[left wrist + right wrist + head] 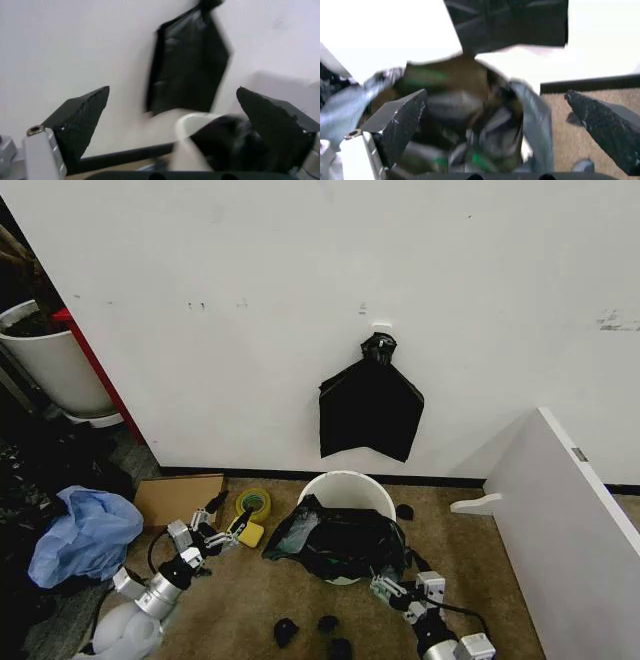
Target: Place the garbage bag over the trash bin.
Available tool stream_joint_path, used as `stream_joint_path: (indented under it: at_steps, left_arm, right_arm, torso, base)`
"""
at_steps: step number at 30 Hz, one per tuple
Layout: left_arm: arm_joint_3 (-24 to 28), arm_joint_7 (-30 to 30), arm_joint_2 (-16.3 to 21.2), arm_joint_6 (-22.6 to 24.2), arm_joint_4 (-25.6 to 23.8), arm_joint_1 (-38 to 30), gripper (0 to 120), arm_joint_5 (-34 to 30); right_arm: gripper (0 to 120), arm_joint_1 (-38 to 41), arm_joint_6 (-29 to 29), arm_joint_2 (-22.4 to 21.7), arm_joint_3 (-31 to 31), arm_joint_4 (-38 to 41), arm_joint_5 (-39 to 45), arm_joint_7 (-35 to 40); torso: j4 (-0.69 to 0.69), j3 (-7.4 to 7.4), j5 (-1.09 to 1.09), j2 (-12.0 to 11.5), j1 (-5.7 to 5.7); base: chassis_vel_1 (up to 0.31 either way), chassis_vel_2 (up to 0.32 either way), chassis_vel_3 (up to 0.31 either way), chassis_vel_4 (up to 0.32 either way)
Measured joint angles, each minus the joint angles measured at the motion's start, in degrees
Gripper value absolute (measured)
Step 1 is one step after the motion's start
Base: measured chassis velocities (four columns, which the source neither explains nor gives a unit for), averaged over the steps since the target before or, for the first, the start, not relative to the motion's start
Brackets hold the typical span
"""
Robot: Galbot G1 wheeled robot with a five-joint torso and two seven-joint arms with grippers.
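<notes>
Garbage bag (335, 545) draped over near side of trash bin (350, 488) on floor by wall, far rim still bare. Right gripper (392, 590) jaws apart, just at bag's near edge, not gripping. Left gripper (222, 526) jaws apart, left of bin, beside yellow tape roll (253, 503).

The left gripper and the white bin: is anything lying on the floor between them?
Yes. In the head view, a yellow tape roll lies between the left gripper and the trash bin.
</notes>
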Motion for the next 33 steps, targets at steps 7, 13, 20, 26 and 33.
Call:
stream_joint_path:
  at_steps: [7,13,20,26,33]
  left_arm:
    - [-3.48,-16.33,-3.24,2.29,-9.15,4.79,100,8.05]
    - [-2.17,-30.64,-3.95,8.90,-13.82,5.31,100,15.88]
    - [-3.26,-34.14,-5.56,11.31,-16.06,10.23,100,19.64]
    - [-3.88,-34.39,-9.66,11.85,-18.85,16.20,100,24.04]
    - [-4.93,-32.59,-12.18,12.30,-20.71,20.12,100,25.17]
  right_arm:
    - [100,3.87,-14.14,-7.86,7.09,7.38,13.38,-0.55]
    - [100,11.94,-26.15,-17.43,12.86,5.26,27.15,-1.73]
    - [100,28.51,-35.00,-24.14,8.10,-3.54,36.75,-1.57]
    - [100,52.14,-44.77,-27.35,-9.06,-18.67,37.86,-7.19]
    - [100,70.64,-46.71,-24.20,-27.34,-34.28,25.56,-25.28]
  torso:
    - [0.04,0.00,0.01,0.01,0.00]
    - [-0.04,0.00,0.03,0.02,0.00]
    - [0.03,0.00,0.02,0.01,0.01]
    - [0.01,0.01,0.03,0.01,0.01]
    - [0.01,0.01,-0.01,0.01,0.01]
  base:
    - [0.000,0.000,0.000,0.000]
    - [0.000,0.000,0.000,0.000]
    - [0.000,0.000,0.000,0.000]
    - [0.000,0.000,0.000,0.000]
    - [0.000,0.000,0.000,0.000]
